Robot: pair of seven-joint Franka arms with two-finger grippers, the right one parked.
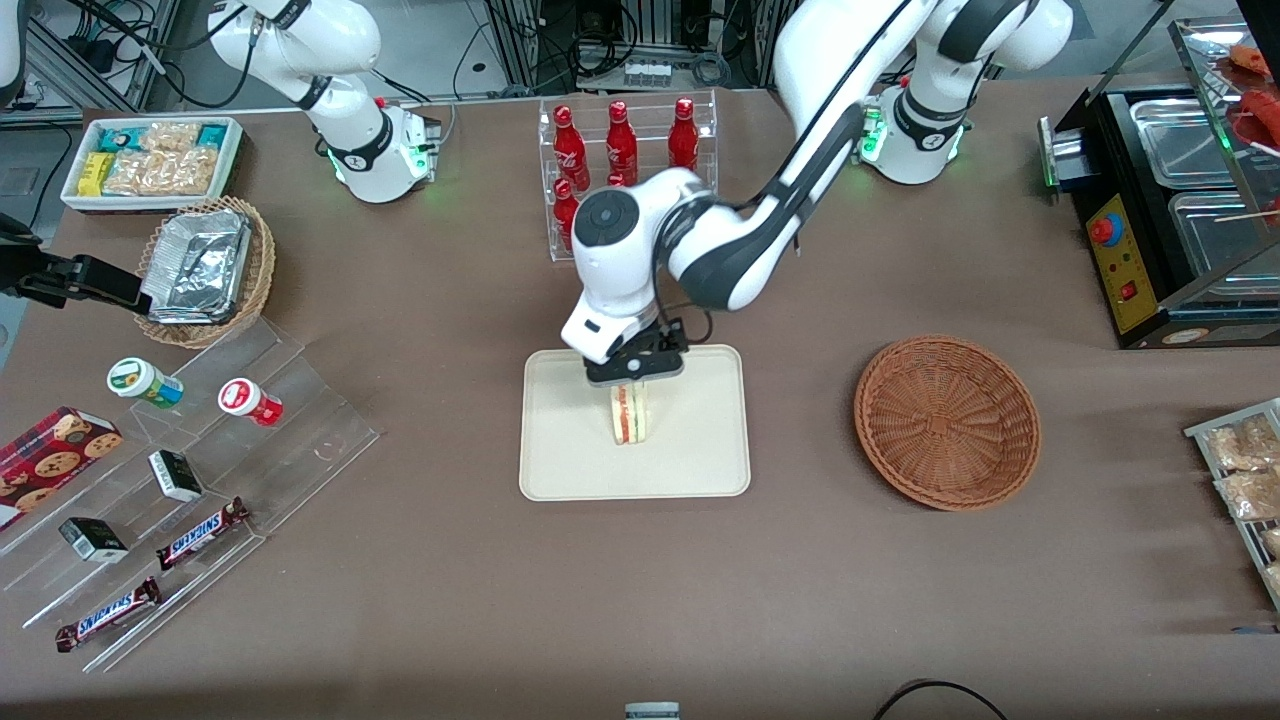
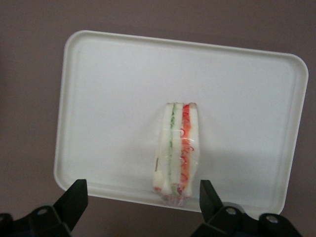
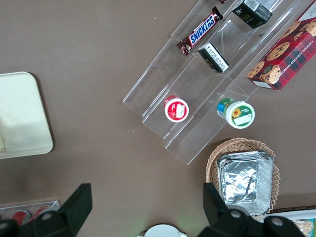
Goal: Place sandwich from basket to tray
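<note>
At frame centre, the gripper (image 1: pixel 634 377) hovers over the sandwich (image 1: pixel 630 414) on the tray (image 1: pixel 560 470), jaws spread wide, gripping nothing. Lift straight up, I'd say, avoiding any nudge.

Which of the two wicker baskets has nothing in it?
The reddish-brown basket beside the tray; the tan basket holds a foil container. The gripper hovers over the sandwich.

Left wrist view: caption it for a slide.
Open gripper above the sandwich lying on the tray.
</note>
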